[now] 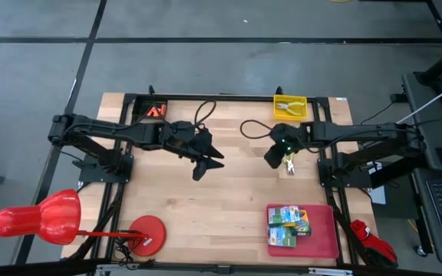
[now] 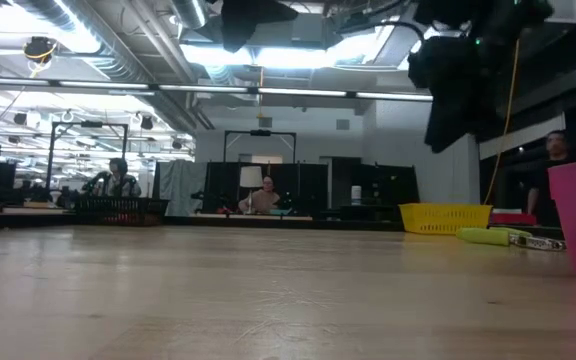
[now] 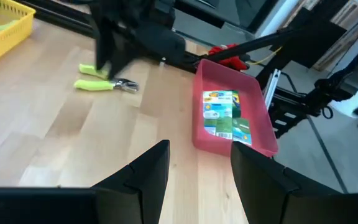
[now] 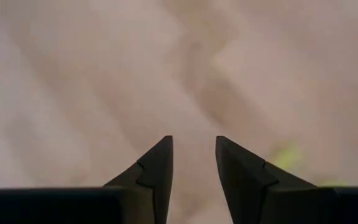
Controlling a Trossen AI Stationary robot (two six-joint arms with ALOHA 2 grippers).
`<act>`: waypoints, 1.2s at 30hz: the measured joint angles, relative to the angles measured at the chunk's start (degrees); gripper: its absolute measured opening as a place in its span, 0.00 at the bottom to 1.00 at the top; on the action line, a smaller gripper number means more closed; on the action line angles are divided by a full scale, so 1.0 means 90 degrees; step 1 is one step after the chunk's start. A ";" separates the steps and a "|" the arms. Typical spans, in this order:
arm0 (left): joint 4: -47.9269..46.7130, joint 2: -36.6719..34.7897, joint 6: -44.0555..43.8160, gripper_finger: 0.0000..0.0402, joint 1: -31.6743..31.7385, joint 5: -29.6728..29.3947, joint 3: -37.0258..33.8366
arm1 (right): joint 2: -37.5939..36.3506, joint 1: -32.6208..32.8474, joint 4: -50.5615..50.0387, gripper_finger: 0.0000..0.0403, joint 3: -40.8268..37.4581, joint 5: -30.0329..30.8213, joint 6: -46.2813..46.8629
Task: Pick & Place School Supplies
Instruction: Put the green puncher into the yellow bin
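Note:
Crayon boxes [image 1: 288, 225] lie stacked in the red tray [image 1: 324, 238] at the near right; the left wrist view shows them [image 3: 225, 115] too. One yellow-handled tool [image 1: 289, 163] lies flat on the wood, also seen low [image 2: 508, 237] and from the left wrist [image 3: 104, 84]. A second tool [image 1: 289, 107] sits in the yellow basket [image 1: 301, 100] at the far edge. Orange stubs [image 1: 156, 111] sit at the far left. My right gripper [image 1: 275, 157] hovers open just left of the loose tool; its wrist view [image 4: 194, 146] shows blurred table. My left gripper [image 1: 208, 163] is open above mid-table [image 3: 197, 168].
A red lamp-like object [image 1: 37, 218] and a round red base [image 1: 148, 230] occupy the near left corner. A red cloth [image 1: 371, 238] hangs beside the tray. Bare wood lies between the two grippers and toward the near edge. People sit in the room behind [image 2: 261, 200].

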 joint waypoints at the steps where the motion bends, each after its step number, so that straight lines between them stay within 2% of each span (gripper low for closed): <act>1: 0.0008 0.0010 0.0001 0.42 -0.0027 -0.0041 0.0000 | 0.0002 -0.0026 -0.0407 0.30 0.0204 0.0264 -0.0191; 3: -0.0012 0.0026 0.0001 0.42 -0.0072 -0.0162 0.0000 | 0.0047 -0.0134 -0.1109 0.28 0.0564 0.0627 -0.0420; 5: 0.0001 0.0023 0.0008 0.42 -0.0124 -0.0337 0.0000 | 0.0104 -0.0386 -0.1721 0.27 0.0794 0.0664 -0.0709; 11: 0.0145 0.0022 0.0151 0.42 -0.0292 -0.0668 0.0000 | 0.0319 -0.1137 -0.2518 0.24 0.0869 0.0655 -0.1106; 15: 0.0306 0.0022 0.0159 0.42 -0.0339 -0.0688 0.0000 | 0.0504 -0.1612 -0.2418 0.26 0.0869 0.0192 -0.1152; 18: 0.0287 0.0022 0.0157 0.42 -0.0339 -0.0688 0.0000 | 0.0704 -0.1711 -0.2357 0.30 0.0869 -0.0099 -0.1026; 23: 0.0288 0.0022 0.0159 0.42 -0.0376 -0.0690 0.0000 | 0.1163 -0.1596 -0.2416 0.38 0.0702 -0.0275 -0.0582; 28: 0.0291 0.0022 0.0111 0.42 -0.0381 -0.0688 0.0000 | 0.1382 -0.1501 -0.2281 0.47 0.0152 0.0094 -0.0214; 32: 0.0292 0.0022 0.0106 0.42 -0.0381 -0.0688 0.0000 | 0.1379 -0.1449 -0.1610 0.52 -0.0238 -0.0478 -0.0049; 36: 0.0299 0.0022 0.0098 0.42 -0.0381 -0.0688 0.0000 | 0.1379 -0.1270 -0.1077 0.55 -0.0573 -0.0514 0.0188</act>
